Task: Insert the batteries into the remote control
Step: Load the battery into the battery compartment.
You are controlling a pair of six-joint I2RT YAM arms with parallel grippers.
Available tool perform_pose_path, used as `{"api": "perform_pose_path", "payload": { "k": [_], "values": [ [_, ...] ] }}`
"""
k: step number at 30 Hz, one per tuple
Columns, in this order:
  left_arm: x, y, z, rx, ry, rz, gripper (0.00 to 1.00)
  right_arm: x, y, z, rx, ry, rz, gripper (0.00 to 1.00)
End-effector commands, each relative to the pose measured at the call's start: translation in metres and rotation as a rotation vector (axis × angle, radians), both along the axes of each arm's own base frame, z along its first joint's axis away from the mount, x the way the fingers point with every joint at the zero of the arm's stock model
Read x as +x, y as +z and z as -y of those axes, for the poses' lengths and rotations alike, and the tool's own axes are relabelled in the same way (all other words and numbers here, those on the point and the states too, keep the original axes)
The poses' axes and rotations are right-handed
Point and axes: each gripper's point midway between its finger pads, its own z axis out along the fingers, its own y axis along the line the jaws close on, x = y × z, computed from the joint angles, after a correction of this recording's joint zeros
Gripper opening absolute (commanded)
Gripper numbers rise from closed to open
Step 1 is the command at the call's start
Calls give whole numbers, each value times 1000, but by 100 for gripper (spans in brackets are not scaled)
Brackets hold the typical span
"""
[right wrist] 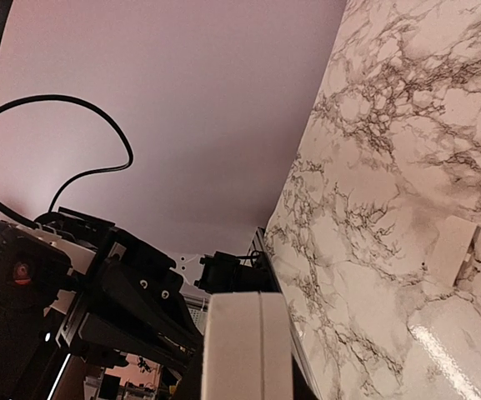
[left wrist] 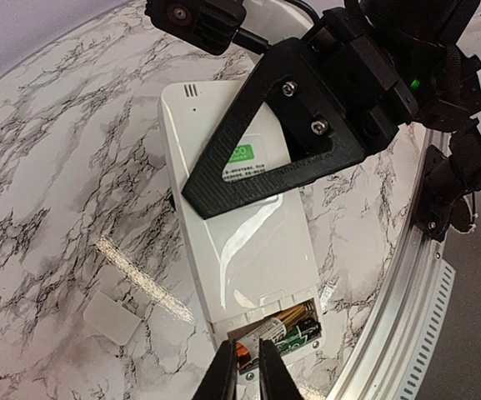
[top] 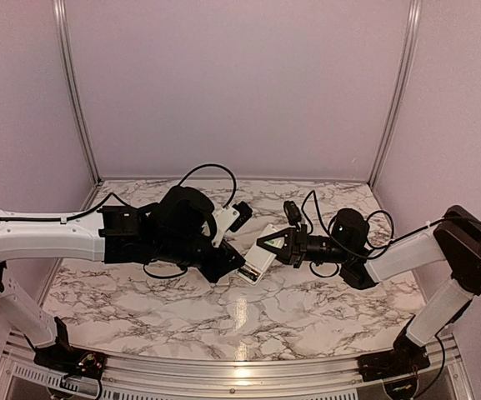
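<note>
**A:** Where does the small white flat rectangular plastic remote control (left wrist: 257, 250) lie?

**B:** Over the middle of the grey-veined white marble table (left wrist: 48, 167), back face up, with a green label (left wrist: 261, 153) showing. Whether it rests on the table or hangs just above it cannot be told. The right tool (top: 272, 246) is clamped on it. One black triangular finger (left wrist: 265, 142) lies slantwise across the back, over part of the label. In the right wrist view the white body shows edge-on between the two fingers.

**A:** And the left tool?

**B:** The left tool (left wrist: 246, 372) stands at the other end of the remote control, its black fingertips right at the open battery bay (left wrist: 242, 335) (the cover is off).

**A:** Are the batteries in?

**B:** Two short dark cylindrical batteries (left wrist: 294, 327) with gold and green marks lie side by side in the bay. The fingertips sit at their outer ends.

**A:** Does the left tool hold one?

**B:** Its jaws stand close together with only a slim gap. Whether they pinch a battery end or merely touch it cannot be told.

**A:** Anything else?

**B:** A small white flat squarish plastic cover piece (left wrist: 113, 317) lies on the table near the remote control's long edge, apart from it and from both tools.
</note>
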Motion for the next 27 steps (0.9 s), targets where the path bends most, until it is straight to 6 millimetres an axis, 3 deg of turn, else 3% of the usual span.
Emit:
{"api": "perform_pose_path", "payload": {
  "k": [1,27],
  "values": [
    [-2,-4,1,20,-8,-22,11,6,10,3,21,-21,19,0],
    [-7,-28,7,69,-38,-65,5,5,20,2,49,-17,41,0]
  ]
}}
